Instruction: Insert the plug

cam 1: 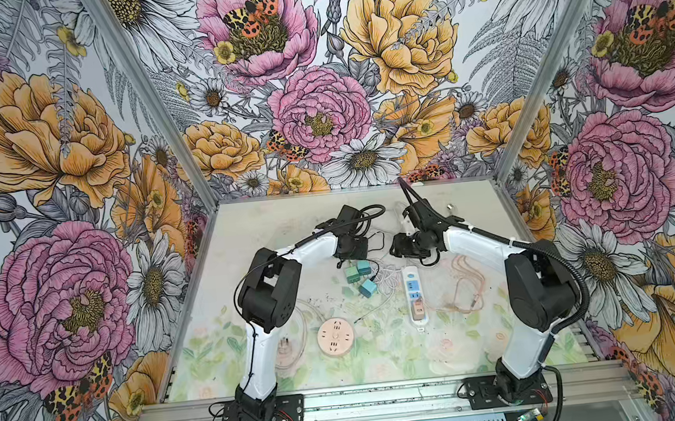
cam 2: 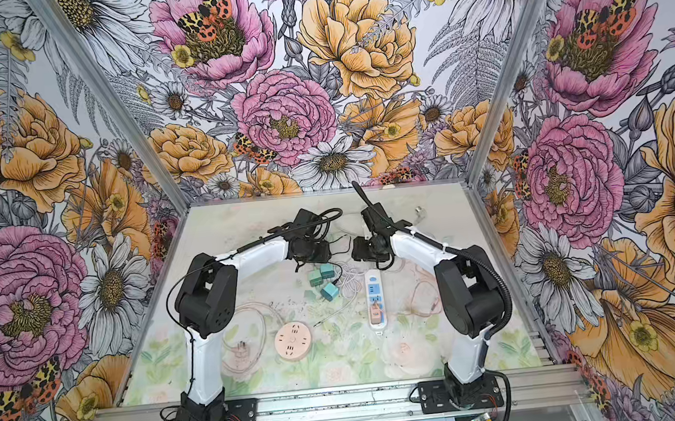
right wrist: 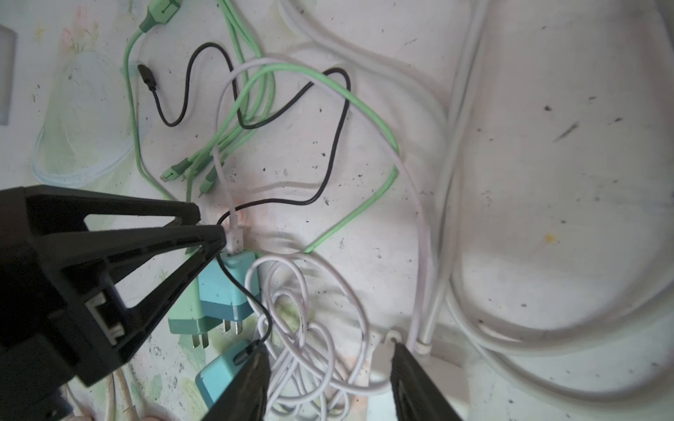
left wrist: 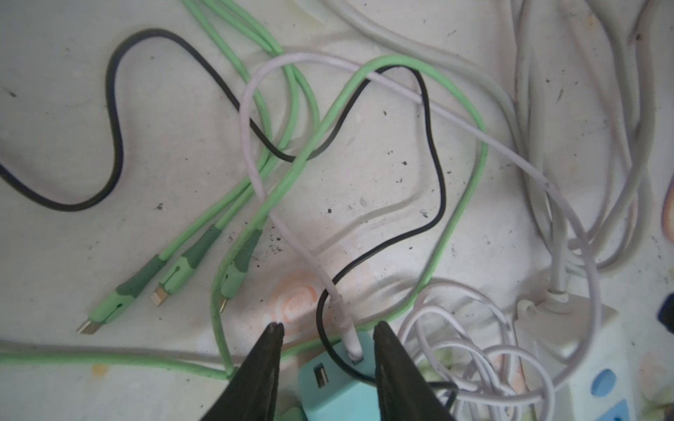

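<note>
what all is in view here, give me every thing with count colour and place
usb chargers: three, teal to blue-green, clustered at table centre
power strip: one, white with blue sockets, right of the chargers
peach plug: one, on the strip's near end
round socket: one, pink, front centre
green cable: one, light green, three connector ends, behind the chargers
black cable: one, tangled with the green
white cables: several, one plugged into a charger, others coiled by the strip
pink cable: one, right of the strip
table: one, pale floral
arms: two, white and black
left claw: one, black, open astride a charger
right claw: one, black, open above the white coil
</note>
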Controlling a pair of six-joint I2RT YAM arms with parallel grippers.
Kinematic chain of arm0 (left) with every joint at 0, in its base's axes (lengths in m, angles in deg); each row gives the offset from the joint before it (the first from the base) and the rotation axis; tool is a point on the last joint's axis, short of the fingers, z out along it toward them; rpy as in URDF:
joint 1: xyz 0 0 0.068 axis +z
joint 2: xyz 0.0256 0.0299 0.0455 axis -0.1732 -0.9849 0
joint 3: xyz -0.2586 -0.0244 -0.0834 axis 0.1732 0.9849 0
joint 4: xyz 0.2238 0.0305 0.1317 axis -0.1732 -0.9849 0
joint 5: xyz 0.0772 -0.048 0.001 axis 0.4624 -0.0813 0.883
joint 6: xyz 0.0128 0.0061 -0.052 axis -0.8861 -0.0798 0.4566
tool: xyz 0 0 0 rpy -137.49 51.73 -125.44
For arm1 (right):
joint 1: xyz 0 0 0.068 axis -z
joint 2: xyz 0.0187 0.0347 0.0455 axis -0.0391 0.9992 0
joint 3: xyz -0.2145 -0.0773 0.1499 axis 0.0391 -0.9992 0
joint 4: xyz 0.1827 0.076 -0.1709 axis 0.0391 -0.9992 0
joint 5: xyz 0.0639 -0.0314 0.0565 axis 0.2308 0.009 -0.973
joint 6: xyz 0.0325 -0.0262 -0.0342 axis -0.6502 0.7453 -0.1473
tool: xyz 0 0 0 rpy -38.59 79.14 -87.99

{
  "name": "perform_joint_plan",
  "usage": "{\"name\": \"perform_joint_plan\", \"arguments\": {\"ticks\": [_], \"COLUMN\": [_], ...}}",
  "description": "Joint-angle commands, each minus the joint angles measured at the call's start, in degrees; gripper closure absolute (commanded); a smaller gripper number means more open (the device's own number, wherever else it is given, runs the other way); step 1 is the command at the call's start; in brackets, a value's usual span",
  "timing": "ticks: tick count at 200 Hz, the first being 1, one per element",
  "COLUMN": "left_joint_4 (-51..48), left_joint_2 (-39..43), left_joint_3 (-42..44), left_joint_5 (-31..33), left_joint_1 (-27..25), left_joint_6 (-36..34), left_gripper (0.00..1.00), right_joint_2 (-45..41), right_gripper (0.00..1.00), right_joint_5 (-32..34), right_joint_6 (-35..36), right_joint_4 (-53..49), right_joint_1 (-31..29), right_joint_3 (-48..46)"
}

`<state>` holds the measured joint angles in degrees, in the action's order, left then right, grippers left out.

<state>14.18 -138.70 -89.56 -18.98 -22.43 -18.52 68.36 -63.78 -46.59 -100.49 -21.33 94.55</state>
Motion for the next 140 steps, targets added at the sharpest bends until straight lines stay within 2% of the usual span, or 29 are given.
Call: {"name": "perform_joint_plan", "arguments": {"ticks": [1,93,140], "left_joint_4": [1.8,2.2,2.4], "left_joint_2": [2.7,13.9,15.4], "left_joint_3": [2.0,10.6,12.4], "left_joint_5": [-0.9,-0.4,-0.6], "left_joint_1": [0.6,4.9,5.9], "left_joint_6": [1.3,1.6,1.6], "left_gripper": [0.57,0.58,0.58], "right_joint_2": [2.1,8.1,9.8], "right_gripper": [0.45,0.48,0.48], "right_joint_5": [-0.7,0.0,2.3], "right_joint_6": [2.1,5.4,5.6], "right_joint_4": [1.5,1.5,1.7], "right_joint_1": [-1.8,-6.6,-7.7], "right_joint_3": [2.7,7.4,8.0]}}
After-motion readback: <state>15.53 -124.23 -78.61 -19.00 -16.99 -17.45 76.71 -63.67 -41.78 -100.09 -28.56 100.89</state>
